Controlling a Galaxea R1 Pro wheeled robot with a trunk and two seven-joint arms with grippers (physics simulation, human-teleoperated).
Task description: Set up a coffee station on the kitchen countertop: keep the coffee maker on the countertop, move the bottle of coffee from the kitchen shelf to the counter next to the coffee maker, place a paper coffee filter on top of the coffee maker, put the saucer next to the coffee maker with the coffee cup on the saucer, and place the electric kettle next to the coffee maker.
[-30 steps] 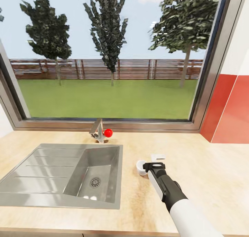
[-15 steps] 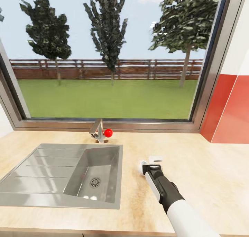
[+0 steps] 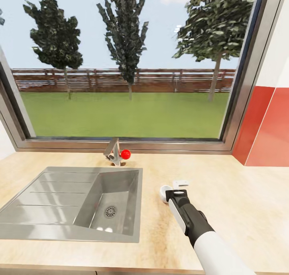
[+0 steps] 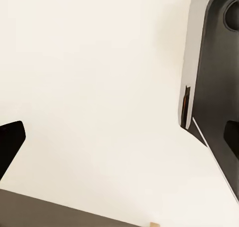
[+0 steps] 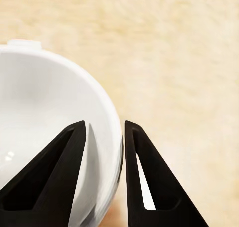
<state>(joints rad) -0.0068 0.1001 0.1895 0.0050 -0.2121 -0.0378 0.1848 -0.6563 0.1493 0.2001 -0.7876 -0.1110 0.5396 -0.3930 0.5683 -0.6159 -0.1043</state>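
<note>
Progress looks slight: the right claw (image 5: 104,137) grips the coffee cup (image 5: 45,137) by its wall, one finger inside the rim and one outside, low over the tabletop (image 3: 241,194) just right of the sink (image 3: 72,202). Bare tabletop lies to the right as far as the red wall panel (image 3: 265,126). Whether the left claw is open or closed, I cannot tell.

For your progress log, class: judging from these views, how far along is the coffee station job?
Early. Nothing looks set up: the stretch of countertop beside the sink holds no coffee maker, kettle, bottle or saucer. In hand: the right gripper has its jaws closed over the rim of the white coffee cup, one inside and one outside. Left: a saucer under the cup and every other item.
</note>
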